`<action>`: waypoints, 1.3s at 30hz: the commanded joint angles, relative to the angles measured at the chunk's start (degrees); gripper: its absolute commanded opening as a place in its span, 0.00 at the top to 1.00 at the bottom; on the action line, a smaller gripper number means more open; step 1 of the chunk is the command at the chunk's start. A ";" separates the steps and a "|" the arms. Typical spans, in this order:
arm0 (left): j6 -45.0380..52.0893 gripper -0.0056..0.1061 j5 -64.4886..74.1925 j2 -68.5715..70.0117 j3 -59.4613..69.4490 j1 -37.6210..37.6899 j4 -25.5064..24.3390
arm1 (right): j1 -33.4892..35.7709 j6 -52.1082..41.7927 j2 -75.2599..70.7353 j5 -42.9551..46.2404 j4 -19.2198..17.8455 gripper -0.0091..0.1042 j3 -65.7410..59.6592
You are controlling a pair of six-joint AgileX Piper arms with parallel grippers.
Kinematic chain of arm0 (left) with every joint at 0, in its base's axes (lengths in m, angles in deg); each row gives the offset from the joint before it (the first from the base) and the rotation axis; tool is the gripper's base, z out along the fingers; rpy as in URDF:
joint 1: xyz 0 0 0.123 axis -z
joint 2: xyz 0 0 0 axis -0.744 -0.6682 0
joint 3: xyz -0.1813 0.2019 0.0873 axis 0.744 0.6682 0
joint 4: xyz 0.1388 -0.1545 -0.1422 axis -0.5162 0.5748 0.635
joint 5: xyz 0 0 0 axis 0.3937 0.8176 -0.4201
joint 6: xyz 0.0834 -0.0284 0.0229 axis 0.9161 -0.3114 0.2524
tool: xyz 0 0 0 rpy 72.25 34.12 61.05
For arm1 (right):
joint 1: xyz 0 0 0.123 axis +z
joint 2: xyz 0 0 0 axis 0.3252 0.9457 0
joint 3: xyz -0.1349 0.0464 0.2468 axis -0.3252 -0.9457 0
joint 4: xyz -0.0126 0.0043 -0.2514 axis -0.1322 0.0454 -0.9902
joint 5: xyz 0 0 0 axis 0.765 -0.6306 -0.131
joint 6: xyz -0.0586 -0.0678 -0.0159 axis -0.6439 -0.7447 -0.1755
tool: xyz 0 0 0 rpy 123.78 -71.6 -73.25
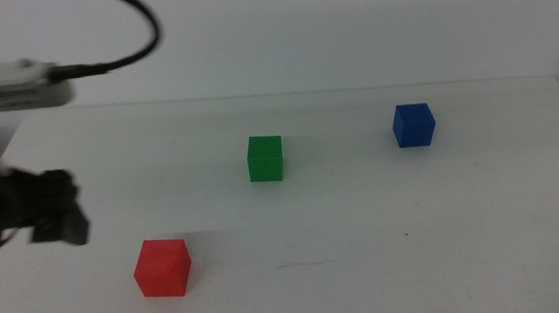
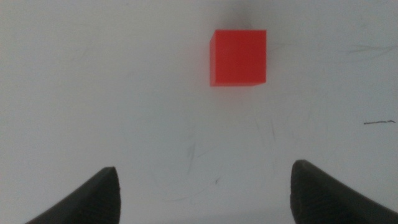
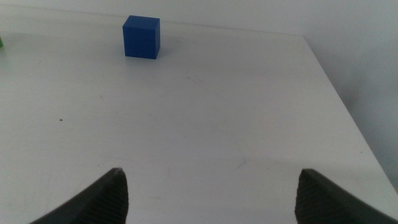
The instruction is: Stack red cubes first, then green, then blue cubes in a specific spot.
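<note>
Red cube (image 1: 162,267) is where we start: it sits alone on the white table (image 1: 385,248), near the front and toward the left side, not stacked on anything and touched by nothing. Going from the biggest thing down, we see the table first, plain and white with a few faint scuffs. Next comes the left arm, which reaches in from the left side in the middle view, with a dark cable (image 1: 133,38) looping above it. Its left gripper (image 1: 52,220) hangs above the table, just left of the red cube and apart from it. In the left wrist view we see its two dark jaws spread wide with nothing between them, the red cube ahead on the bare surface. The right gripper (image 3: 211,193) is likewise spread and empty, with the blue cube (image 1: 413,124) well ahead of it near the far right. The green cube (image 1: 265,158) stands between the red and blue ones, apart from both.
</note>
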 commanded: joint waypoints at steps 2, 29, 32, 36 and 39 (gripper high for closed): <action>-6.26 0.11 -2.04 -4.31 -4.69 5.56 -3.54 | -0.33 -0.28 -1.31 4.32 -0.95 0.20 1.03; -0.80 0.11 -10.68 -31.06 -9.62 7.87 1.75 | -0.33 -0.28 -1.31 4.32 -0.95 0.20 1.03; -0.72 0.11 -12.22 -32.63 -9.62 7.93 1.75 | -0.33 -0.28 -1.31 4.32 -0.95 0.20 1.03; -0.72 0.11 -13.11 -35.47 -9.62 7.93 1.80 | -0.33 -0.28 -1.31 4.32 -0.95 0.20 1.03; -0.72 0.11 -13.61 -37.34 -9.62 7.93 1.75 | -0.33 -0.28 -1.31 4.32 -0.95 0.20 1.03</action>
